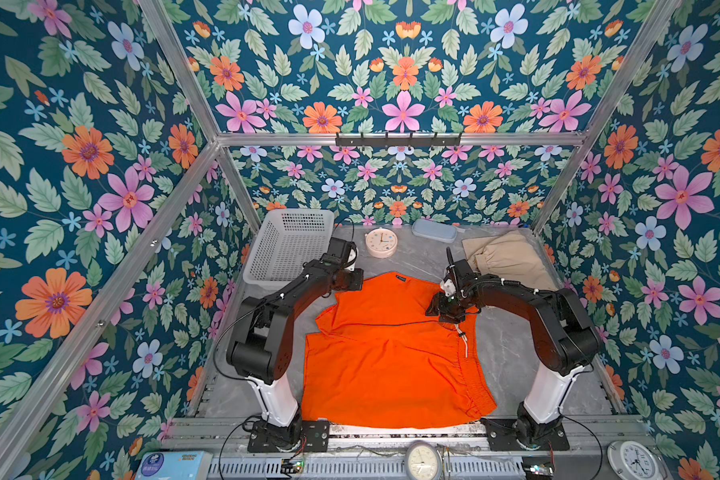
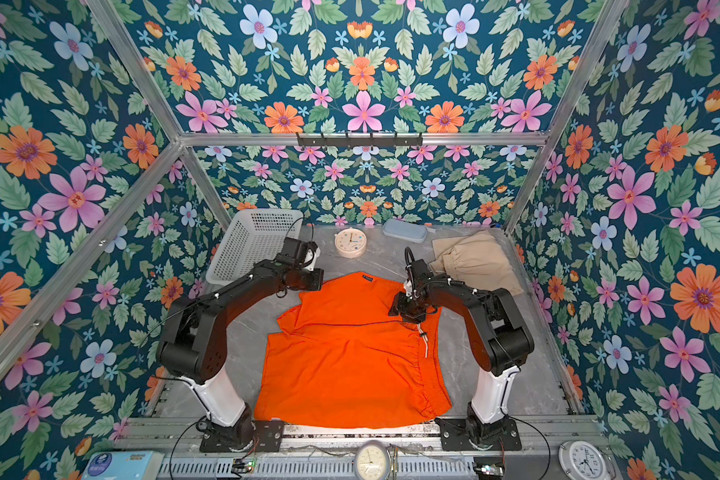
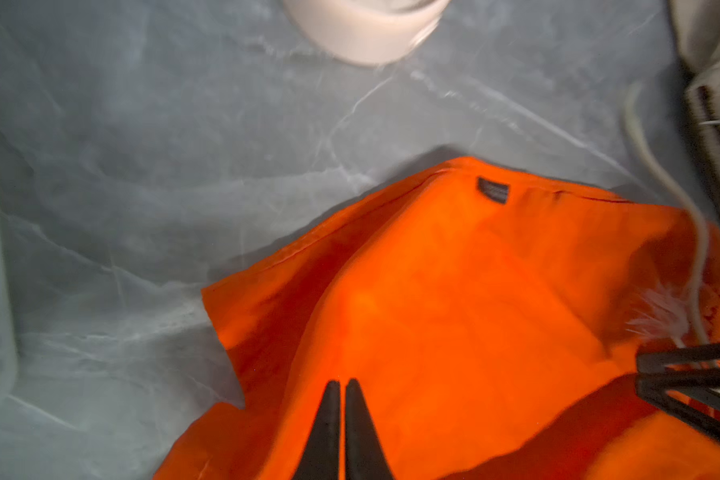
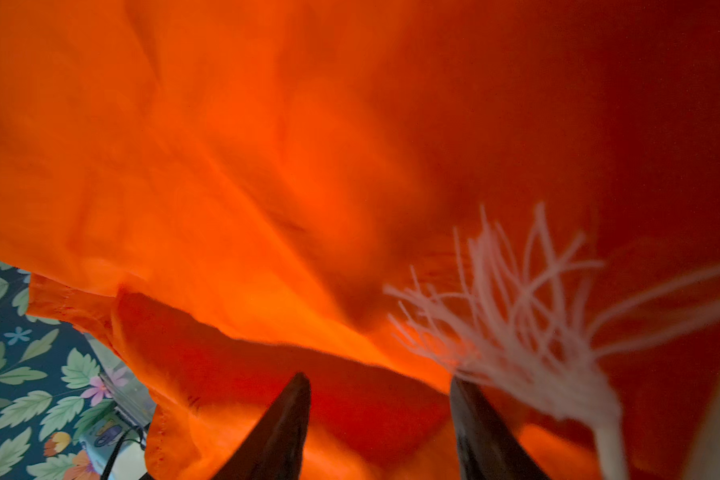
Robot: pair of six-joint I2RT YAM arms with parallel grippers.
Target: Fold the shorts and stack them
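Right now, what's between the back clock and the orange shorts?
Only bare table between back clock and orange shorts; the left wrist view shows it.

the orange shorts (image 1: 391,357) are thin matt woven cloth, their white drawstring (image 4: 516,316) frayed into loose fibres. the beige shorts (image 1: 512,257) are matt cloth too, gathered at the waistband. the grey surface (image 1: 512,365) looks like smooth veined stone with a faint sheen. the basket (image 1: 267,249) is white perforated plastic; the frame (image 1: 275,138) is brushed metal.
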